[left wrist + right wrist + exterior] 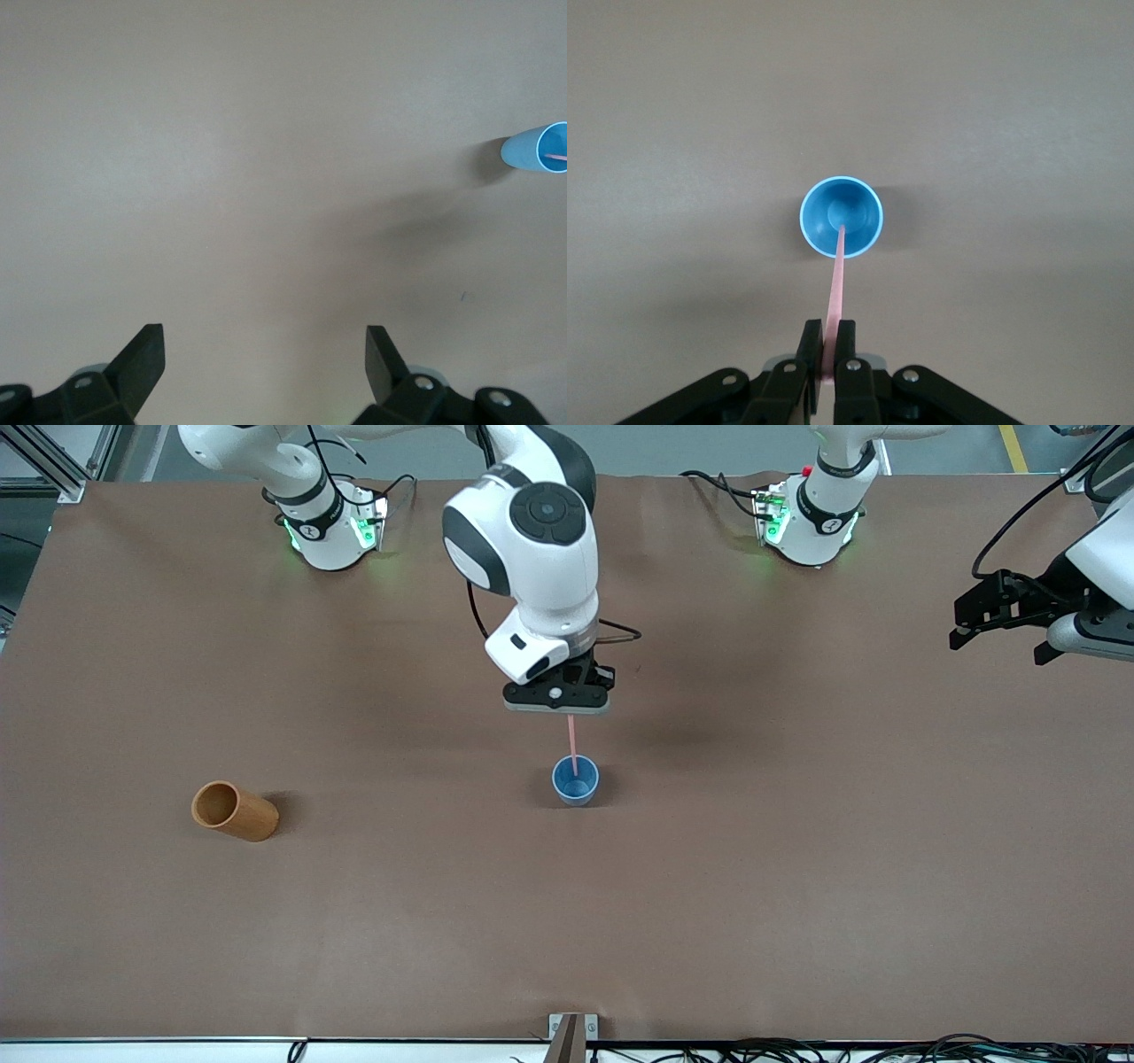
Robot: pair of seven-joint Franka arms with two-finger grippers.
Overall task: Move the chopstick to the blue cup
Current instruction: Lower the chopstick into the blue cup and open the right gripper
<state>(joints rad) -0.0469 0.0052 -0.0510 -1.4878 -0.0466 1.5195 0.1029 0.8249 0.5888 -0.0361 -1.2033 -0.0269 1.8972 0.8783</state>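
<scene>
1. Right gripper point(557, 701) over the blue cup point(576, 780), clamped on the chopstick point(573, 744); its lower end dips inside the cup, top hidden between the fingers.
2. Left gripper point(997, 614) waits over the bench point(797, 886) at the left arm's end, fingers apart, partly cut off.

I see the small round light-blue cup point(575, 780) upright mid-table. The thin straight pale-pink chopstick point(572, 737) hangs from the right gripper point(557, 707) directly over it, lower end inside the cup. From the cup, the orange-brown wooden cylinder cup point(235, 810) stands upright at nine o'clock, well apart. The left gripper point(997, 615) waits around two o'clock.
</scene>
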